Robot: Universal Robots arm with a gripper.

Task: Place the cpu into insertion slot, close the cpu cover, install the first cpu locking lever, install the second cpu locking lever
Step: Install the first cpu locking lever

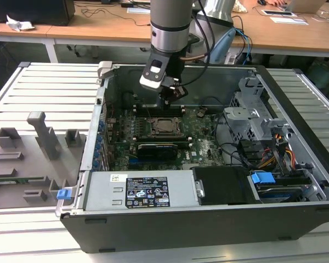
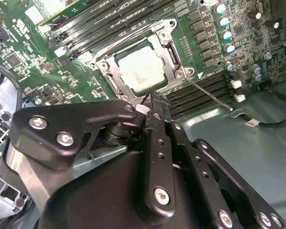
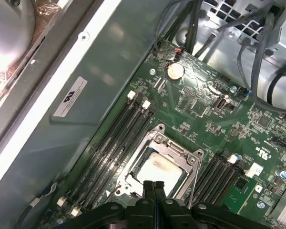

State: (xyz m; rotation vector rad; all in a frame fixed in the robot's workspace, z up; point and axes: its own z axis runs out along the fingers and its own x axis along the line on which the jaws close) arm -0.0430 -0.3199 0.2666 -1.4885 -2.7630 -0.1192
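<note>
inside the open computer case on the table, the robot's arm reaches down from above. its gripper hangs over the green board, close to the back wall of the case.

the fingers are pressed together with no gap between them, and they hold nothing. in both wrist views the tips of the gripper sit right at the edge of the insertion slot. i can't tell if they touch it.

the cpu lies flat in the slot, near the middle of the board. its pale top shows through the big square window of the cpu cover. the cover lies down flat around the chip.

in the second wrist view, a thin metal lever sticks out from one corner of the slot. it goes slanting across some long black memory slots and ends over the grey floor of the case.

more long black memory slots run along the other side of the cpu. a long black card stands on the board just in front of the cpu in the exterior view. a round silver battery sits on the board, well apart from the slot.

on the exterior view's left, a grey tray with little holders rests on the table beside the case.
</note>
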